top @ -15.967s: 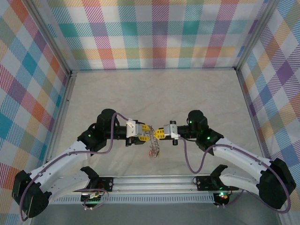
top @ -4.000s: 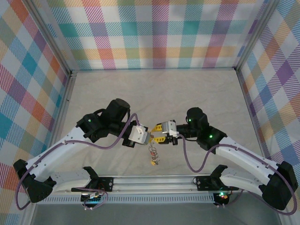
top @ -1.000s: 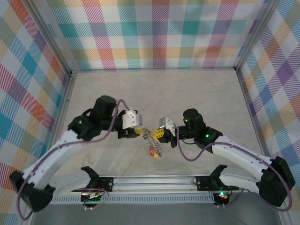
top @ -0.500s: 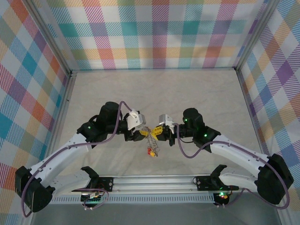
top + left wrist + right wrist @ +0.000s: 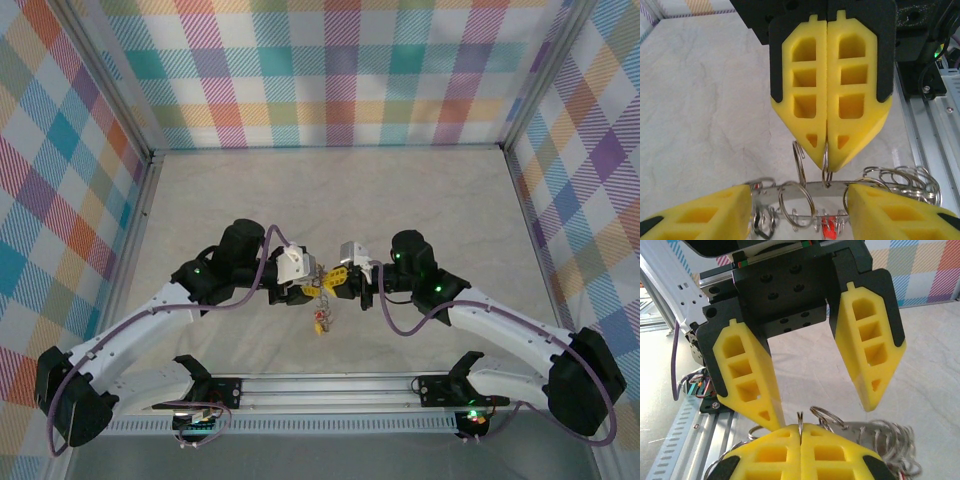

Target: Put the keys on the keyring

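Plaid-walled enclosure over a pale marbled surface [image 5: 330, 200]: the right gripper [image 5: 826, 161] is clenched on the keyring [image 5: 832, 186]; the left gripper [image 5: 797, 200] straddles it, fingers apart, grip indeterminate. The keys [image 5: 321, 320] cluster between both grippers.

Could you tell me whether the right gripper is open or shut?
Shut: the right gripper presses both fingers together, pinching a small ring.

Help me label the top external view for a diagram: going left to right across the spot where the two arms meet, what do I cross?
left gripper → keyring → right gripper
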Controlling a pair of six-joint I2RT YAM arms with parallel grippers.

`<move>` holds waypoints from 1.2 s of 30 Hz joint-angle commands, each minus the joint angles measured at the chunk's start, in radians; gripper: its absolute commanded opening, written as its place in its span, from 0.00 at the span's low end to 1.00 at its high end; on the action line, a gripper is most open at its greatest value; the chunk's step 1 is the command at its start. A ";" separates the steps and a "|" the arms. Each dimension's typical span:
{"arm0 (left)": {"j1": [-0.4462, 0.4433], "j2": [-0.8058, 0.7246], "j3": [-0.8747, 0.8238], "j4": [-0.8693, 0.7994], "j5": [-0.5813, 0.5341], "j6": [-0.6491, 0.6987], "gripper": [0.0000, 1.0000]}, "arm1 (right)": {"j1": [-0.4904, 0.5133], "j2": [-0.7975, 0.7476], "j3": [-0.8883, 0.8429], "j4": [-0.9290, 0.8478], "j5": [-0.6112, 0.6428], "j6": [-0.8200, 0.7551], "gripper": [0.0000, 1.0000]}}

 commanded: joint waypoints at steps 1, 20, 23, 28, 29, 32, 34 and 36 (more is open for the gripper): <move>-0.006 -0.038 0.009 -0.002 -0.015 0.080 0.49 | 0.000 -0.038 0.013 0.017 -0.071 -0.025 0.00; -0.007 0.060 0.088 0.004 -0.074 0.067 0.39 | 0.001 -0.036 0.003 0.028 -0.117 -0.039 0.00; -0.007 0.072 0.095 0.017 -0.085 0.053 0.39 | 0.002 -0.032 0.004 0.013 -0.119 -0.053 0.00; -0.006 0.092 0.117 0.021 -0.075 0.024 0.39 | 0.001 -0.027 0.007 -0.004 -0.119 -0.073 0.00; -0.007 0.100 0.120 0.022 -0.072 0.022 0.39 | 0.002 -0.027 0.009 -0.013 -0.114 -0.081 0.00; -0.006 0.122 0.135 0.004 -0.080 0.007 0.38 | 0.001 -0.030 -0.003 -0.003 -0.064 -0.075 0.00; 0.000 0.110 0.123 0.007 -0.080 -0.017 0.36 | 0.000 -0.031 -0.005 0.011 -0.019 -0.057 0.00; 0.018 0.074 0.077 0.049 -0.073 -0.055 0.36 | 0.000 -0.037 -0.010 0.037 0.014 -0.035 0.00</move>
